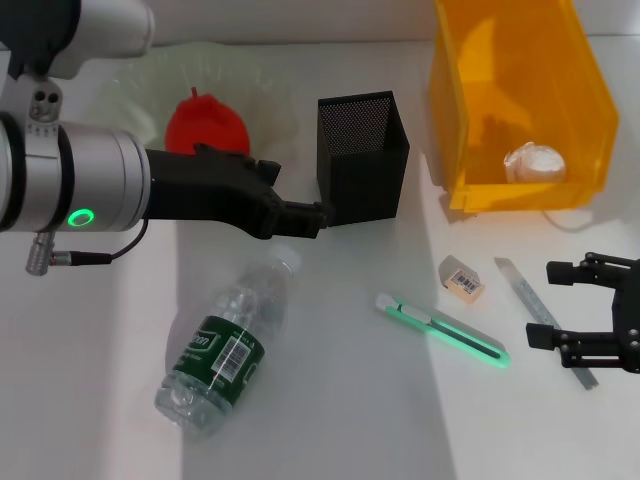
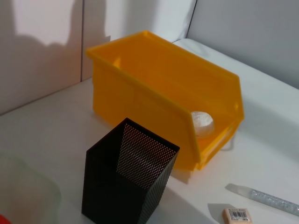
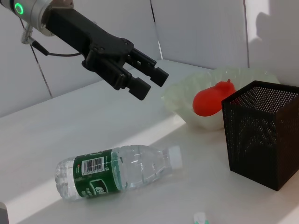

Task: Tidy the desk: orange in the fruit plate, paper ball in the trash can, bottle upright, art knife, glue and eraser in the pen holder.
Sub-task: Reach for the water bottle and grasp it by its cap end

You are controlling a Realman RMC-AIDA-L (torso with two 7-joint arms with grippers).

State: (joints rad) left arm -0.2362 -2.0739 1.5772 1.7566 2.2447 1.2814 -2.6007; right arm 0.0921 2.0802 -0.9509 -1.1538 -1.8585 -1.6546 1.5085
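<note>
The orange lies in the fruit plate. The paper ball lies in the trash can. The bottle lies on its side at the front left, cap toward the pen holder. The eraser, a green art knife and a slim translucent grey stick lie on the table at the right. My left gripper hovers open and empty between the plate and the pen holder, above the bottle's cap end. My right gripper is open, its fingers above the table near the grey stick.
The pen holder stands upright beside the trash can, with nothing showing inside it in the left wrist view. The eraser and the grey stick lie in front of the bin. A wall runs behind the table.
</note>
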